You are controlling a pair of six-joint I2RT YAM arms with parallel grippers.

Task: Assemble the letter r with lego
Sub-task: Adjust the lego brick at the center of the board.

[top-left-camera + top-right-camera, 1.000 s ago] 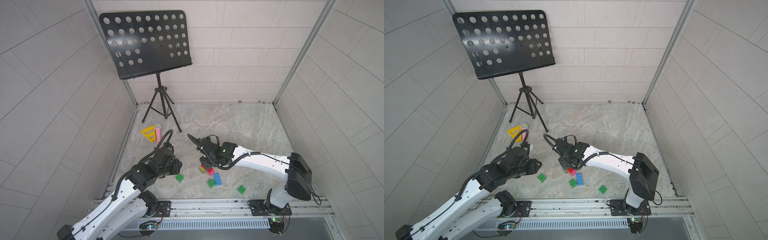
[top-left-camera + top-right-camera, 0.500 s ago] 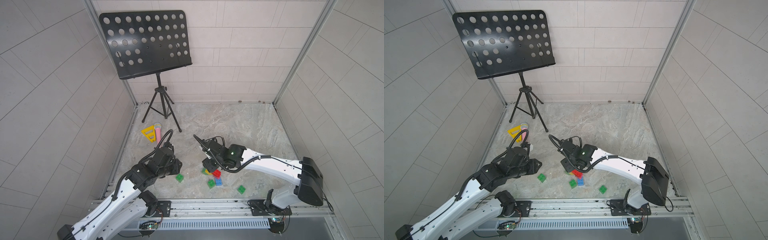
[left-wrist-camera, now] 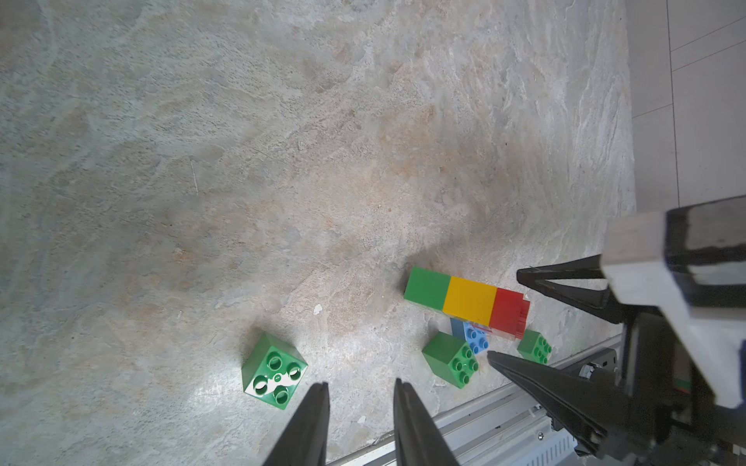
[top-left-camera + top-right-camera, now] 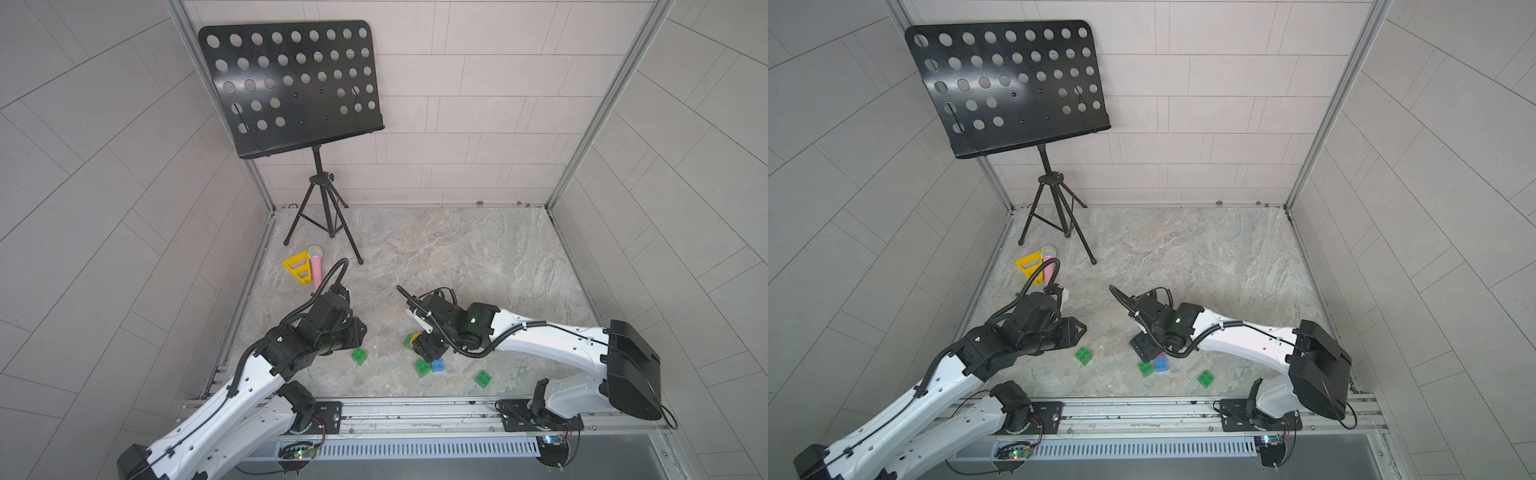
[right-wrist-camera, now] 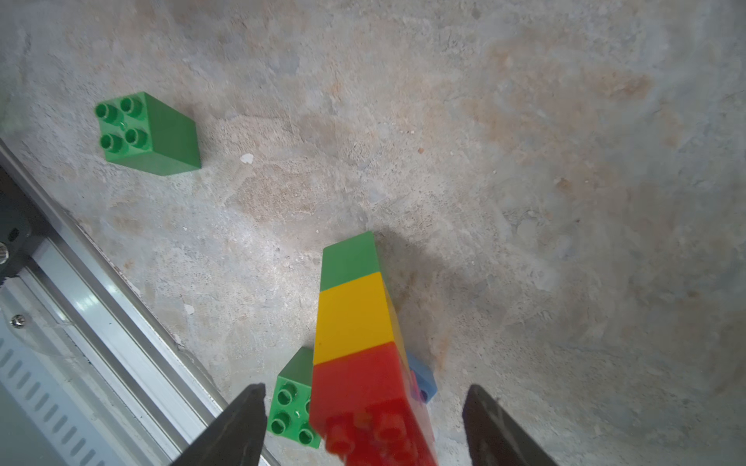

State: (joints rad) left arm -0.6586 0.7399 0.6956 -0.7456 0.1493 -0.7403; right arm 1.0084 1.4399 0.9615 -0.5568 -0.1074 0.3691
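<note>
A stack of three lego bricks, green, yellow and red, lies on its side on the stone floor. Its red end rests over a blue brick. My right gripper is open, its jaws wide on either side of the blurred red end and not pressing it. Three loose green bricks sit near the front rail. My left gripper hovers open and empty beside the leftmost green brick.
A black music stand on a tripod stands at the back left. A yellow plastic triangle and a pink toy microphone lie beside it. A metal rail runs along the front edge. Tiled walls close three sides.
My right gripper carried the stack down toward the front, beside the blue brick, then opened and let it go. The left arm has moved slightly to the right.
</note>
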